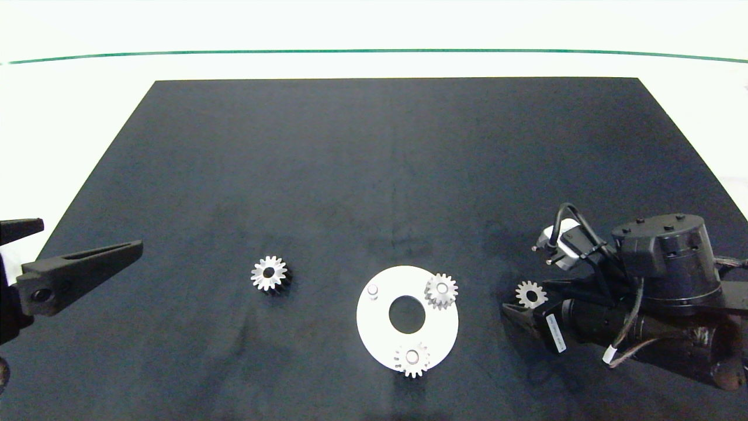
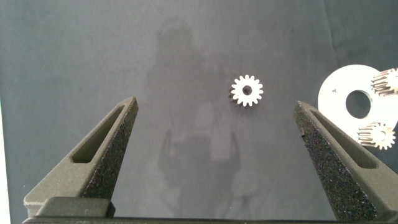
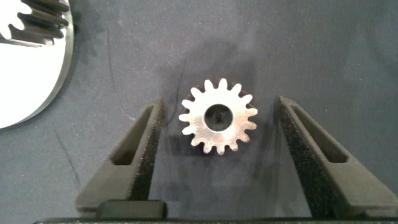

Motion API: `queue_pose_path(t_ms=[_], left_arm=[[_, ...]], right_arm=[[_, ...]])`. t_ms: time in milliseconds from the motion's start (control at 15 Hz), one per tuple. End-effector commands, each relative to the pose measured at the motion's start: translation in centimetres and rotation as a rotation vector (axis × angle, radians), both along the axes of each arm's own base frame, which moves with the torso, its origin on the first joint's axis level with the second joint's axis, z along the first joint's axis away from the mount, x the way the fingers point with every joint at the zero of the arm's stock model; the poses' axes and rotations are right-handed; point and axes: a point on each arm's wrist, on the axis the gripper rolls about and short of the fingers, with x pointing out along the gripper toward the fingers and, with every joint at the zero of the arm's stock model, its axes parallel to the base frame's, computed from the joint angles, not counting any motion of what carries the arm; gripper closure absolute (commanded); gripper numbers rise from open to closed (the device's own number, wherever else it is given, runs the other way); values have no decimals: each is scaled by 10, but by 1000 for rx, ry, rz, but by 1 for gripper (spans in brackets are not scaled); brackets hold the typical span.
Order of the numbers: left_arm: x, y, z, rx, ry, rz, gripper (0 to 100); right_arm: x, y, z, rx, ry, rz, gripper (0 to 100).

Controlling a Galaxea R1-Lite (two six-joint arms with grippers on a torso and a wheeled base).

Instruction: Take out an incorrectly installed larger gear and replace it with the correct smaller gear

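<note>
Right claw [image 3: 214,124] wide open, straddling the smaller gear [image 3: 218,117] on the dark surface [image 1: 374,175] — gear not gripped. Larger gear [image 1: 269,273] lies off the white plate [image 1: 380,327]. Left claw [image 2: 217,155] open, idle. Next: close, lift, seat on the bare peg [image 1: 372,290].

Right gripper [image 3: 217,134] open over dark mat [image 3: 311,50]; small gear [image 3: 218,117] lies flat between fingers [image 3: 140,152], touching neither; white disc [image 3: 31,74] with another gear [image 3: 37,22] off beyond one finger
</note>
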Motion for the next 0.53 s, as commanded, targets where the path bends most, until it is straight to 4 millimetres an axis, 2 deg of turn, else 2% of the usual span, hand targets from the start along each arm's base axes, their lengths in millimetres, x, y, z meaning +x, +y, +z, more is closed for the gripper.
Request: queue_pose_path(t_ms=[67,533], left_arm=[[1,0,-1,3,4,4,0],[0,0,-2,5,8,4,0]], right_arm=[[0,0,0,-2,-2,-2,34],[1,1,-2,-5,2,-2,48]])
